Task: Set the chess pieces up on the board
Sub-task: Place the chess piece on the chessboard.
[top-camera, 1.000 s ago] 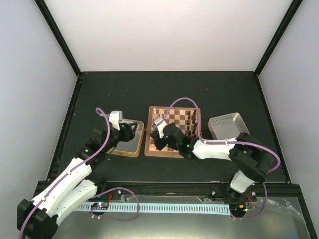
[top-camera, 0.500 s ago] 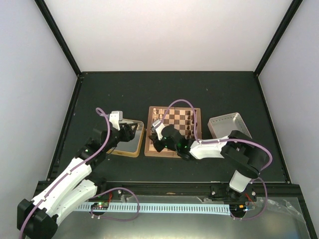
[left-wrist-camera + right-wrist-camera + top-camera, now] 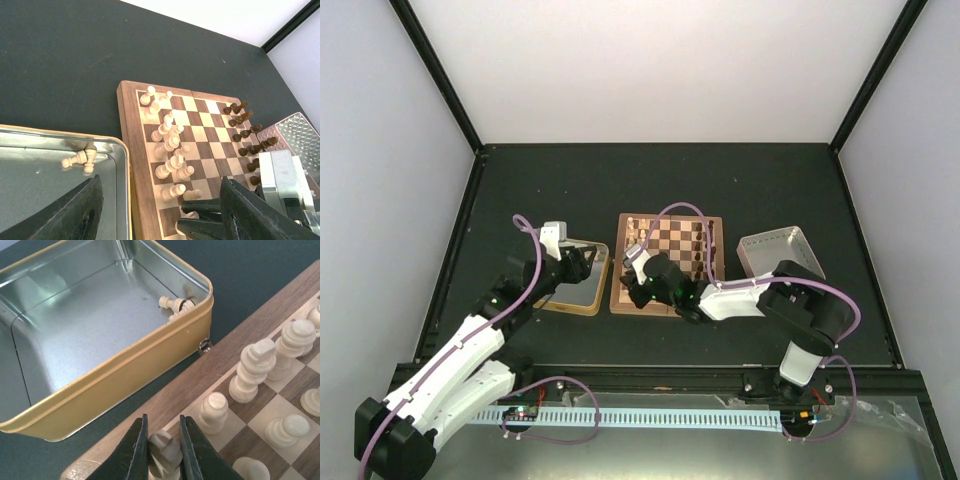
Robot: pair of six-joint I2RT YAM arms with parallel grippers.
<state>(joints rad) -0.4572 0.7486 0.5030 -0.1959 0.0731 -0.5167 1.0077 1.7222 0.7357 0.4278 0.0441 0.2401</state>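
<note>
Now the right claw (image 3: 162, 456) pinches a pale piece (image 3: 160, 444) at the board's (image 3: 215, 371) corner nearest the tin (image 3: 125, 372). Other pale pieces (image 3: 252, 370) stand on squares just beside it. The left claw (image 3: 160, 220) hangs spread above the tin, where two more lie.

Bright, even light; soft shadows.

Tin (image 3: 582, 293) left of board (image 3: 672, 240), tray (image 3: 775, 252) right of board, chess pieces (image 3: 80, 158) in tin
</note>
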